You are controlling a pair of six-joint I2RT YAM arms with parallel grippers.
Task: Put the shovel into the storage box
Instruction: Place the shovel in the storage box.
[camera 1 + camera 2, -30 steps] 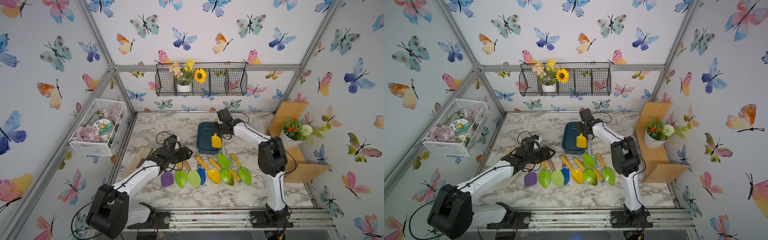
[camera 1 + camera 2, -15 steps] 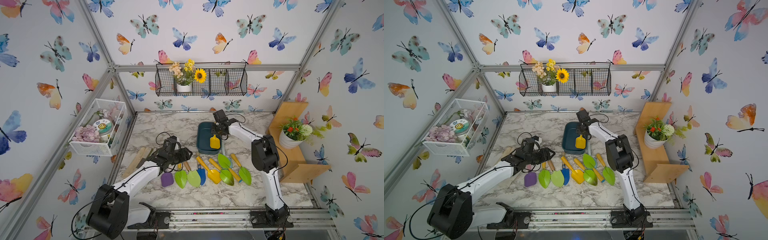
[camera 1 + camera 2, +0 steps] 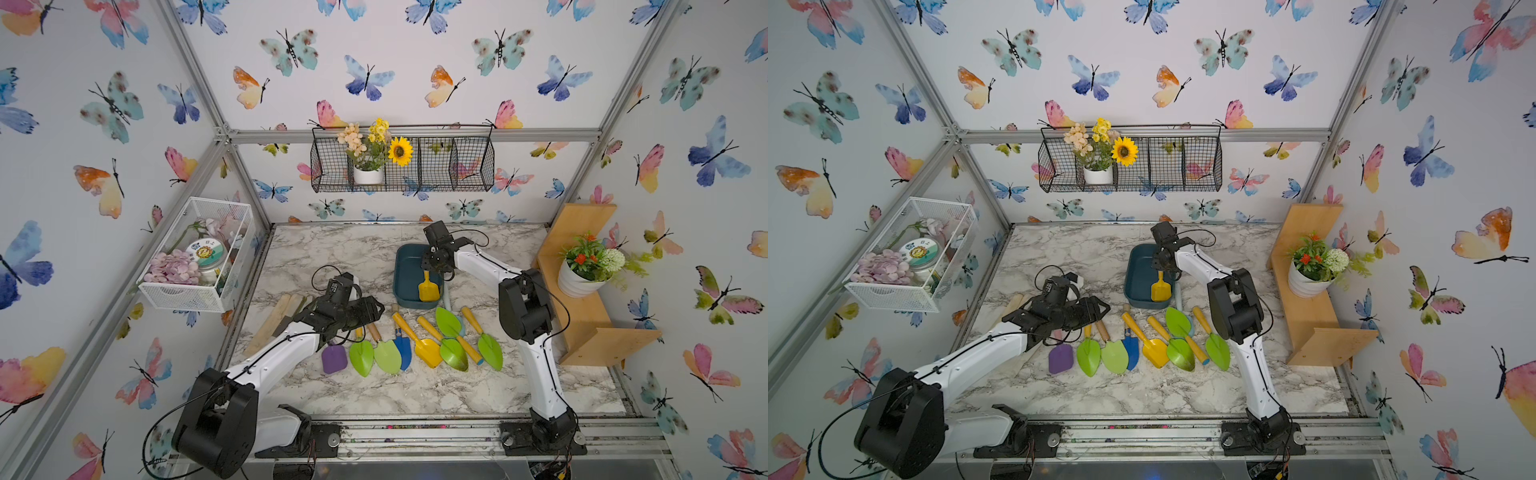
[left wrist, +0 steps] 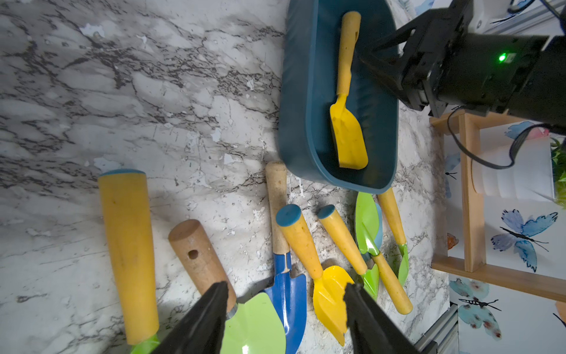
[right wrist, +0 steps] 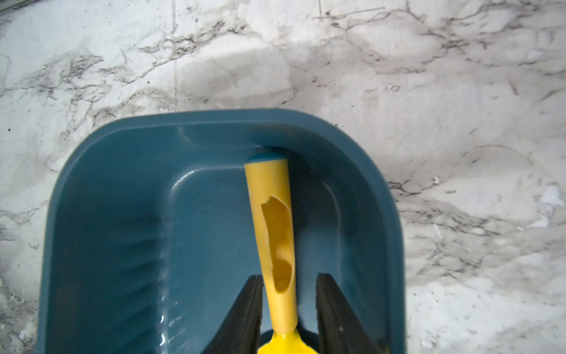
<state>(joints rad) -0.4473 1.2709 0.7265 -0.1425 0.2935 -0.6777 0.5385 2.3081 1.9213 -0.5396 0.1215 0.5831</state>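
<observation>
Right gripper straddles the shovel handle with jaws narrowly parted, apparently because the shovel already lies inside the box and needs no grip.

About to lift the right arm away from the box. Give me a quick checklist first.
1. Yellow shovel wholly inside storage box: ok.
2. Right claw jaws wider than the handle: ok.
3. Both its fingers off the handle: cannot tell; one looks very close.
4. Left claw open, empty: ok.
5. Left claw away from the box, above the loose shovels: ok.
</observation>
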